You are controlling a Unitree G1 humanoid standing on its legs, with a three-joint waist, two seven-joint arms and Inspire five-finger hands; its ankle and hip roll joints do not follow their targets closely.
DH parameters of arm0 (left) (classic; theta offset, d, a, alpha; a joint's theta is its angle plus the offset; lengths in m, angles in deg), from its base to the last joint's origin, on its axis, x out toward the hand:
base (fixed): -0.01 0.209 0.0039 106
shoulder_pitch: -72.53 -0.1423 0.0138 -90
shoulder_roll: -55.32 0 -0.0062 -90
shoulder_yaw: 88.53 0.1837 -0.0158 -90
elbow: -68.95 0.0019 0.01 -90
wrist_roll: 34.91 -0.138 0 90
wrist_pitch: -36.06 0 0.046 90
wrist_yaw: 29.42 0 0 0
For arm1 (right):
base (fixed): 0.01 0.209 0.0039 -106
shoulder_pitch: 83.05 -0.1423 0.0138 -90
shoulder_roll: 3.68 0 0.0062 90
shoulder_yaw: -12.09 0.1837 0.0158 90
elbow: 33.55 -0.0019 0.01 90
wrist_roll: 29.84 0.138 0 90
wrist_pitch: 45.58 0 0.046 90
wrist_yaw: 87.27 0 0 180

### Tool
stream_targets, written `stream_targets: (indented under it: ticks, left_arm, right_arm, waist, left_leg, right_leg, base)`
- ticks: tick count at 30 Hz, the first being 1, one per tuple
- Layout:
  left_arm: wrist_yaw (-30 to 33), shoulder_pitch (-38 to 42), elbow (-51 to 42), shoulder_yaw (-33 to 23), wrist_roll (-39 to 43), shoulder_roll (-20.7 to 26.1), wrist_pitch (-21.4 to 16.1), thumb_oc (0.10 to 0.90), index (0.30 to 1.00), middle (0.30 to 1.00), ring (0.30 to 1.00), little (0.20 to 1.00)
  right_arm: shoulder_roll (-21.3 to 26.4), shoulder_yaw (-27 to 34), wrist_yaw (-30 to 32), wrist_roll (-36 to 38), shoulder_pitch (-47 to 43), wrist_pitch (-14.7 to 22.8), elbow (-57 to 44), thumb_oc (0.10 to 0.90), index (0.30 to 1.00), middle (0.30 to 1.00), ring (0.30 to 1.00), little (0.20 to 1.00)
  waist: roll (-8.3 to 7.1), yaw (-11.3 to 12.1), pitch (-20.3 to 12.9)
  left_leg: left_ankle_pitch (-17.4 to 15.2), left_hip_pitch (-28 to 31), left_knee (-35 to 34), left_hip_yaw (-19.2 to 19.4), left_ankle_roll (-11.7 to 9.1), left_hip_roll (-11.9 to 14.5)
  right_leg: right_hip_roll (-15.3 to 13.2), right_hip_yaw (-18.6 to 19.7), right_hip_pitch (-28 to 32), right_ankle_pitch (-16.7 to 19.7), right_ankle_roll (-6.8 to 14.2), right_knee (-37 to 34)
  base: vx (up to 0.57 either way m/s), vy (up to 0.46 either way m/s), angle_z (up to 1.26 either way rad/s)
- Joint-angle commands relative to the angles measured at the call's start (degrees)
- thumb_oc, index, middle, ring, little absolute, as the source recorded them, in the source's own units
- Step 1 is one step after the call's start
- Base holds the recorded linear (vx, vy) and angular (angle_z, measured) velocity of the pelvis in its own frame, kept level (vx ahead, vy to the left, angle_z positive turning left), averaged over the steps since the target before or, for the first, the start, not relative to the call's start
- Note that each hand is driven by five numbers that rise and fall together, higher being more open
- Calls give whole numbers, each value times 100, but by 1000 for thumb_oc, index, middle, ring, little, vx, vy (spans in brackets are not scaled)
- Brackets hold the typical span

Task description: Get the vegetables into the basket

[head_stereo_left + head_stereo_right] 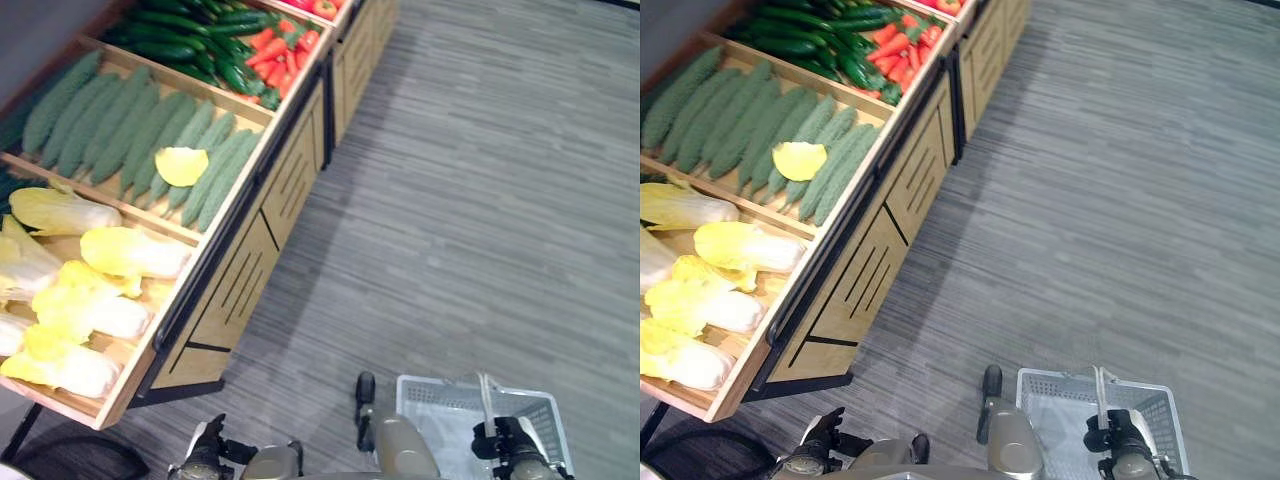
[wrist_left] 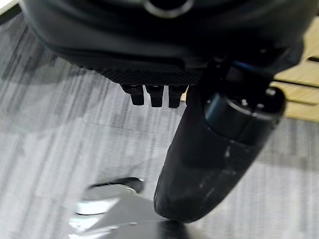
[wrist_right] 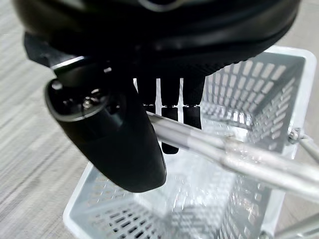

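Note:
A pale grey mesh basket (image 1: 432, 398) hangs low over the floor at the lower right. My right hand (image 1: 517, 442) is shut on its metal handle (image 3: 239, 159), which runs between the thumb and the curled fingers (image 3: 169, 119); nothing lies in the basket (image 3: 279, 94). On the wooden stand at the left lie yellow-white napa cabbages (image 1: 130, 252), bumpy pale green gourds (image 1: 120, 125), dark green cucumbers (image 1: 190, 45) and red-orange carrots (image 1: 280, 50). My left hand (image 1: 205, 452) hangs open beside the stand's near corner, holding nothing (image 2: 209, 164).
The wooden display stand (image 1: 240, 280) with slatted panels runs along the left side, its near corner (image 1: 120, 410) close to my left arm. A loose yellow cabbage leaf (image 1: 181, 165) rests on the gourds. Grey striped floor (image 1: 480, 200) spreads to the right.

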Motion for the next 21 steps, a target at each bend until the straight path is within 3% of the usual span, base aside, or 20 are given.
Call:
stream_targets:
  ticks: [1, 2, 4, 7, 9, 10, 12, 13, 18, 21]
  left_arm:
    - [89, 12, -337, 107, 145, 50, 31, 900, 1000, 1000, 1000, 1000]
    - [108, 72, -362, 146, 156, 37, 40, 900, 1000, 1000, 1000, 1000]
    - [125, 165, -454, 228, 155, 20, 36, 900, 1000, 1000, 1000, 1000]
    - [153, 264, -415, 283, 57, -2, 80, 900, 1000, 1000, 1000, 1000]
    - [150, 285, -388, 274, 23, 16, 86, 900, 1000, 1000, 1000, 1000]
    - [135, 277, -370, 270, -31, 34, 105, 900, 1000, 1000, 1000, 1000]
    - [138, 260, -329, 263, -43, 42, 100, 900, 1000, 1000, 1000, 1000]
    - [126, 225, -248, 221, -61, 74, 120, 900, 1000, 1000, 1000, 1000]
    - [79, 149, -172, 164, -97, 144, 112, 900, 1000, 1000, 1000, 1000]
    - [64, 102, -239, 85, -41, 224, 100, 900, 1000, 1000, 1000, 1000]
  right_arm:
    - [403, 123, 212, 197, 376, 129, -134, 400, 300, 300, 300, 300]
    - [395, 177, 234, 245, 421, 131, -116, 400, 300, 300, 300, 300]
    - [364, 262, 289, 325, 504, 113, -84, 400, 300, 300, 300, 300]
    - [289, 418, 362, 383, 639, 58, 15, 400, 300, 300, 300, 300]
    - [255, 414, 363, 369, 652, 49, 14, 400, 300, 300, 300, 300]
    - [261, 422, 364, 362, 635, 15, 32, 400, 300, 300, 300, 300]
    - [262, 404, 363, 344, 610, 9, 53, 400, 300, 300, 300, 300]
    - [262, 362, 348, 315, 543, -16, 99, 400, 300, 300, 300, 300]
    - [186, 336, 313, 253, 466, -26, 126, 400, 300, 300, 300, 300]
    - [97, 213, 278, 162, 364, -55, 152, 400, 300, 300, 300, 300]
  waist:
    - [-78, 5, 114]
    - [-96, -43, 127]
    - [-117, -91, 176]
    - [-25, -157, 107]
    - [18, -178, 80]
    - [68, -151, 62]
    - [69, -122, 82]
    - [42, -27, 76]
    - [-103, 28, 79]
    - [-216, 117, 59]
  left_leg:
    - [767, -240, 137, 874, 67, 391]
    - [844, -433, 138, 1477, 75, 568]
    - [832, -673, 45, 2296, 94, 841]
    - [743, -1064, -571, 3281, -8, 815]
    - [859, -1064, -741, 3470, -17, 839]
    - [1126, -1083, -1104, 3623, -44, 866]
    - [1225, -1091, -1188, 3559, -52, 859]
    - [1199, -1106, -1158, 3412, -10, 835]
    - [900, -1112, -958, 3398, 178, 663]
    - [725, -1124, -893, 3363, 303, 484]
  right_leg:
    - [-278, 185, -180, -24, 751, 528]
    - [-345, 0, -43, -84, 727, 473]
    - [-450, -243, 143, -127, 739, 364]
    - [-580, -686, 521, -251, 933, 142]
    - [-577, -767, 560, -259, 935, 145]
    - [-594, -876, 704, -341, 968, 183]
    - [-611, -894, 767, -388, 965, 231]
    - [-641, -904, 871, -445, 963, 309]
    - [-930, -814, 978, -425, 1098, 550]
    - [-1117, -763, 1015, -89, 1244, 556]
  base:
    - [156, -298, 62]
    - [67, -197, 77]
    - [26, -144, 115]
    - [136, -36, 122]
    - [199, 87, 87]
    - [238, 162, 51]
    - [184, 144, 28]
    - [132, 111, -1]
    - [130, 195, -12]
    - [111, 215, 19]
